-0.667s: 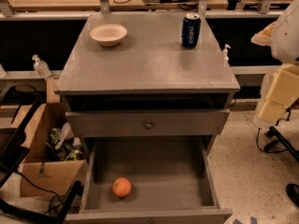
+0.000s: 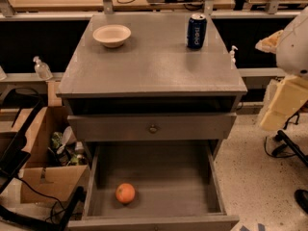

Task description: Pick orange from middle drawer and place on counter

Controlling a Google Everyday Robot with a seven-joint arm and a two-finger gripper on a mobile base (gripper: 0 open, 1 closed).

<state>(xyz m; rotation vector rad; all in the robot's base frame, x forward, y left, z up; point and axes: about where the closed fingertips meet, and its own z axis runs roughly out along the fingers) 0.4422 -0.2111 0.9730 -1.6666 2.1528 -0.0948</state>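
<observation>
From the single camera view, looking down on the grey cabinet, the middle drawer (image 2: 168, 177) is pulled wide open. The orange (image 2: 125, 193) sits on the drawer's floor toward the front left, apart from the side walls. Above the open drawer there is a closed drawer front (image 2: 192, 127) with a small round knob, and over that a dark open slot just under the counter (image 2: 154, 66). On the counter a white bowl (image 2: 111, 35) stands near the back left corner and a blue can (image 2: 196, 31) stands upright near the back right, the two well apart. The gripper (image 2: 284, 106), a pale cream piece below the white arm, hangs at the right edge of the scene. It is off to the side of the cabinet, higher than the closed drawer front and well away from the orange. The claw is fully open, and it has no hold on the orange. A cardboard box (image 2: 45, 179) sits on the floor to the cabinet's left.
</observation>
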